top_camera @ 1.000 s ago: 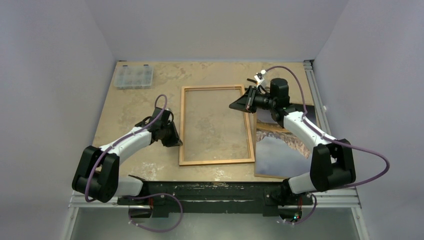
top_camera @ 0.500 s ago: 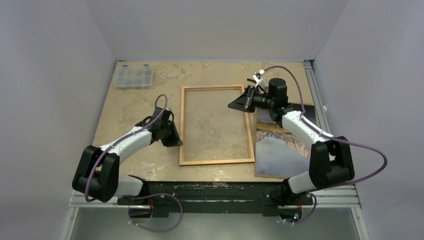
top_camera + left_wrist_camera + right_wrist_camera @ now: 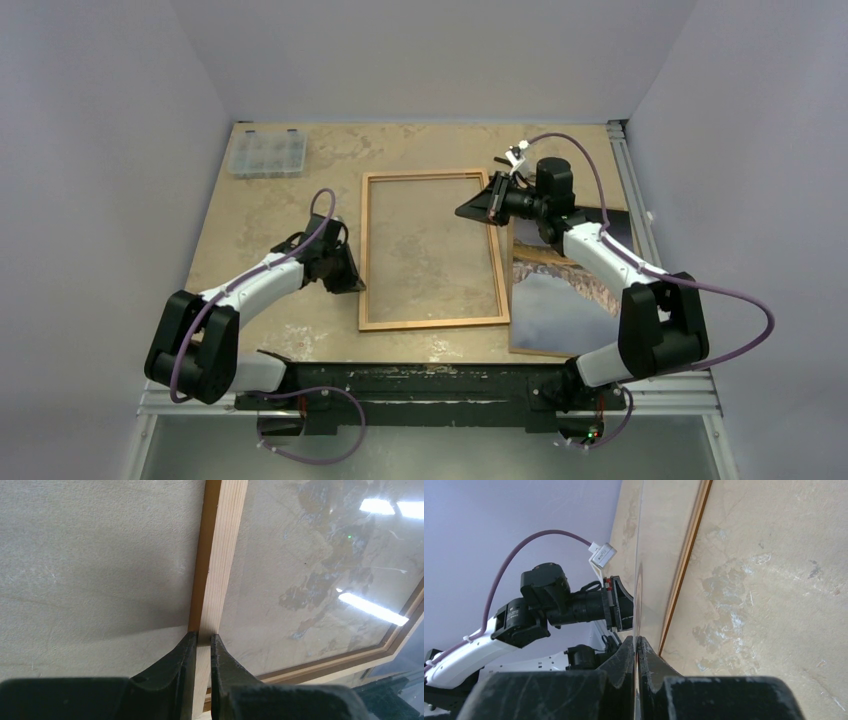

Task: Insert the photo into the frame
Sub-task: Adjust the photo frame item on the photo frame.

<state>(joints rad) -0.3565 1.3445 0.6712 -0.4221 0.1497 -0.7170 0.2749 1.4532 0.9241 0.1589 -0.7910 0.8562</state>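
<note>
Left wrist view: left gripper (image 3: 202, 637) is pinching the frame (image 3: 222, 555) rail, while in right wrist view, right gripper (image 3: 637, 641) is clamping the clear pane (image 3: 640, 580) edge. Ideally the 2 grips are moving slowly, avoiding twisting.

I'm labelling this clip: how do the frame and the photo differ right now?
The frame is a bare wooden outline mid-table, tabletop showing through; the photo is a solid mountain print at the right edge. The left gripper pinches the frame's left rail; the photo lies partly under the right arm. Both are rectangles lying side by side.
</note>
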